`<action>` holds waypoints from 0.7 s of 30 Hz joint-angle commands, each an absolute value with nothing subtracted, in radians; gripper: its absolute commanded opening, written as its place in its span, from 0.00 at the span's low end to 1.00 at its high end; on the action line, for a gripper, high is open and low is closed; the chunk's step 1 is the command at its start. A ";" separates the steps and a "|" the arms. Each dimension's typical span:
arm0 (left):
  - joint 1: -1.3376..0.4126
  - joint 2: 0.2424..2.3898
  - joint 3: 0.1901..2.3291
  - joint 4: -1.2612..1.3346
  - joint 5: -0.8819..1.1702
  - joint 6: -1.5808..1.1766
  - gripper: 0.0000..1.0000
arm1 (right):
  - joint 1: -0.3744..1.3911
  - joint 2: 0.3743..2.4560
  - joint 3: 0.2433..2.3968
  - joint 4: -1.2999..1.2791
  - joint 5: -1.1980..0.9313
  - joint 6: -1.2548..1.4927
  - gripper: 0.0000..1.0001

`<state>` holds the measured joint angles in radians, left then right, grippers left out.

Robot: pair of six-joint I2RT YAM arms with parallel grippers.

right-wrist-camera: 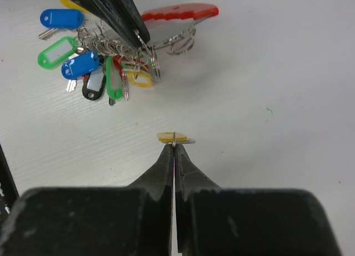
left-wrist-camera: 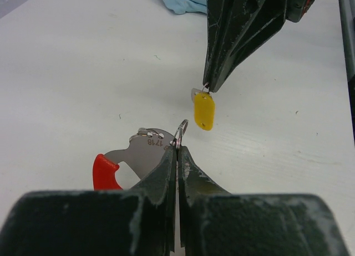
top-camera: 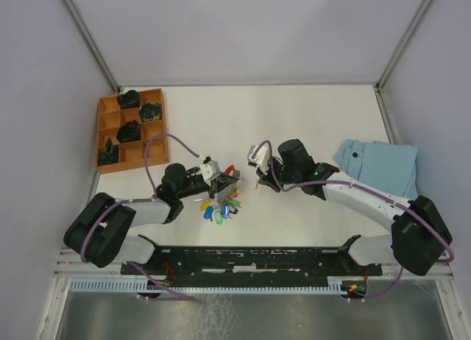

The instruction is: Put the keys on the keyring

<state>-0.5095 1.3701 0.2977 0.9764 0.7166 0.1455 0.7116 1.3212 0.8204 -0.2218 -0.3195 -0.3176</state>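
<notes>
My left gripper (left-wrist-camera: 178,148) is shut on a small split ring (left-wrist-camera: 179,133) of the keyring, a grey metal plate (left-wrist-camera: 145,152) with a red strap (left-wrist-camera: 105,170). In the top view it (top-camera: 227,182) is at table centre, with several tagged keys (top-camera: 219,209) fanned below it. The right wrist view shows those blue, green, yellow and black tagged keys (right-wrist-camera: 91,67) hanging on the ring cluster. My right gripper (right-wrist-camera: 174,145) is shut on the small ring of a yellow-tagged key (right-wrist-camera: 172,137). That key (left-wrist-camera: 204,111) hangs just right of and above the held ring, apart from it.
An orange compartment tray (top-camera: 103,134) with black pieces stands at the back left. A light blue cloth (top-camera: 379,165) lies at the right, behind the right arm.
</notes>
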 commanded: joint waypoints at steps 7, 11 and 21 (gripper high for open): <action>-0.496 1.390 0.330 1.020 0.816 0.172 0.03 | 0.723 1.329 0.826 -0.067 -0.544 -0.410 0.01; -0.494 1.397 0.336 1.012 0.838 0.180 0.03 | 0.746 1.351 0.845 -0.087 -0.560 -0.440 0.01; -0.494 1.419 0.366 0.958 0.916 0.224 0.03 | 0.779 1.388 0.865 -0.083 -0.512 -0.477 0.01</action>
<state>-0.4995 1.4124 0.3248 0.9508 0.8524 0.1577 0.7704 1.3865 0.8246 -0.1284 -0.5220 -0.4522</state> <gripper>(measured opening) 0.043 0.015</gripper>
